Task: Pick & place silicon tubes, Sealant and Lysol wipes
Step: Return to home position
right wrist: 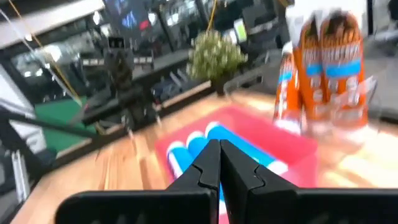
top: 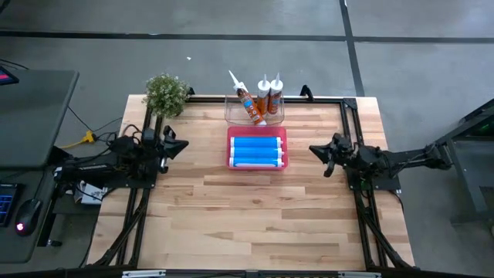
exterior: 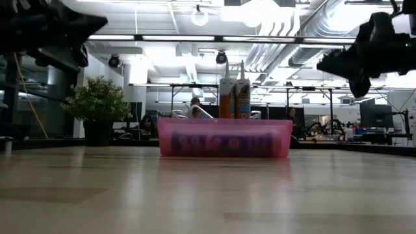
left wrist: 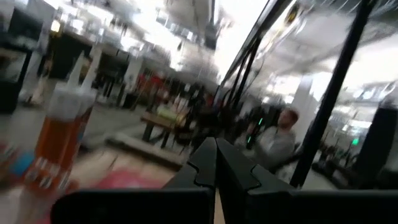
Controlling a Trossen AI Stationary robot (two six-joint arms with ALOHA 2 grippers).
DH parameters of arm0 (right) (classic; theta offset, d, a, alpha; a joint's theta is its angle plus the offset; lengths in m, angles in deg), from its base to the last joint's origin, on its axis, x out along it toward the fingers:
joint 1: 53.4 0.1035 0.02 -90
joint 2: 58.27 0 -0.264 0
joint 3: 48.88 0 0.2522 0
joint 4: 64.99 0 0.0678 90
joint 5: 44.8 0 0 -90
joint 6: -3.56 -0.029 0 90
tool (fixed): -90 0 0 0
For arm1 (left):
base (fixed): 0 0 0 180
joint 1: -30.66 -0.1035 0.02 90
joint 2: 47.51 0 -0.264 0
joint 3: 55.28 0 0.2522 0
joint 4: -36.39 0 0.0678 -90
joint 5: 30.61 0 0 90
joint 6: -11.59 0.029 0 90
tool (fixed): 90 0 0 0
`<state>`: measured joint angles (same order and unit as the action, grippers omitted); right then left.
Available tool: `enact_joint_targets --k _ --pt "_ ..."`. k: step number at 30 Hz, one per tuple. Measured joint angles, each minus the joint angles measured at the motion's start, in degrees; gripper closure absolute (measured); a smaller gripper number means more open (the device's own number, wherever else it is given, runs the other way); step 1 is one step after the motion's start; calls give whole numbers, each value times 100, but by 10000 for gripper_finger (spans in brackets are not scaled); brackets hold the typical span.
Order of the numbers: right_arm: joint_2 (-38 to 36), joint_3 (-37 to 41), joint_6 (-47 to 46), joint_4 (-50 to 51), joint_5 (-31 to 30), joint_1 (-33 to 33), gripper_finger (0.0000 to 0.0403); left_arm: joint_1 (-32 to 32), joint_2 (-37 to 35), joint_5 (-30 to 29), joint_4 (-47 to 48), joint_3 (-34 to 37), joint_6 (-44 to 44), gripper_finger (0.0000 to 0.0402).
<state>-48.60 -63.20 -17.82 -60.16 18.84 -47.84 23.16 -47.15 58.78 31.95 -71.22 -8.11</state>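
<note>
Above the table's left side, the left gripper (top: pixel 182 145) hangs clenched on nothing, well apart from the red container (top: pixel 229 148). Opposite it, the right gripper (top: pixel 315 150) is likewise closed and empty. Three blue sealant tubes (top: pixel 257 150) lie side by side inside the red container at mid-table. Just behind it, a clear bin (top: pixel 228 108) holds orange silicone tubes (top: pixel 270 96). Bare wooden tabletop (top: pixel 255 216) runs open to the near edge. A potted plant (top: pixel 167 94) stands at the far left corner. A person (left wrist: pixel 278 140) sits in the room beyond.
</note>
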Motion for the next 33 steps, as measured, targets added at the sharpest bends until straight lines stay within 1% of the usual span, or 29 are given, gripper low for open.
enact_joint_targets --k 3,5,7,10,14,18,22,24,29,33 --pt "2 0 -104 315 161 2 403 0 0 -120 513 0 53 401" --pt "1 0 130 416 348 2 403 0 2 -237 698 0 226 401" --pt "2 0 418 463 507 2 403 0 2 -369 798 0 425 401" --pt "2 0 584 478 543 2 403 0 2 -591 855 0 666 401" --pt "2 0 1099 505 760 2 403 0 0 -684 844 0 1019 401" --pt "2 0 1516 507 790 2 403 0 0 -408 922 0 1396 401" --pt "2 0 1640 511 767 2 403 0 2 249 1293 0 1750 401" --pt "2 2 1650 495 688 2 402 2 2 457 1517 0 1797 401" --pt "2 2 1646 462 526 2 402 2 4 486 1969 -11 1795 401" --pt "2 2 1643 459 532 2 402 2 4 401 2028 -17 1792 401"
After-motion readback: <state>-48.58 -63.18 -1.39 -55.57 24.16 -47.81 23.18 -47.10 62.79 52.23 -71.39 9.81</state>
